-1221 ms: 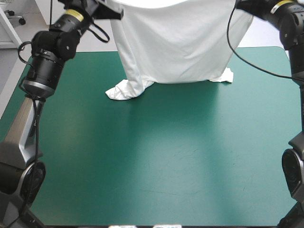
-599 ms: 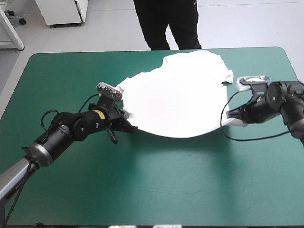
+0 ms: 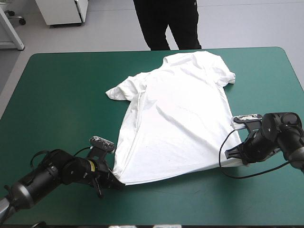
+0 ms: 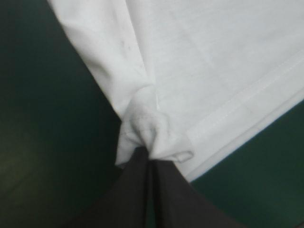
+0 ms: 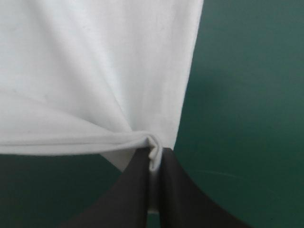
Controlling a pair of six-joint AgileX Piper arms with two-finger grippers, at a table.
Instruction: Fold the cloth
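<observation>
- On the teal-green table (image 3: 61, 95), the white T-shirt (image 3: 175, 114) is spread nearly flat. Its collar and sleeves are toward the far edge and its hem toward the near edge, and it is slanted somewhat across the table.
- The left gripper (image 4: 150, 160) is pressed together on the hem's left corner, which is bunched into a small knot. The right gripper (image 5: 153, 159) is pinched on the hem's right corner, with a thin fold caught between its black fingers (image 5: 135, 194).
- The T-shirt is judged light, soft and limp. No shape would be held when it is lifted, and sagging, creasing and dragging on the table are to be expected. Thin cloth could also slip from a shallow pinch.
- A hold is best taken at the hem corners, shoulders and seams, where doubled fabric gives more to grip.
- How deep the cloth sits in either gripper cannot be made out.
- The left sleeve looks crumpled, and whether a layer is tucked under along that side cannot be told.
</observation>
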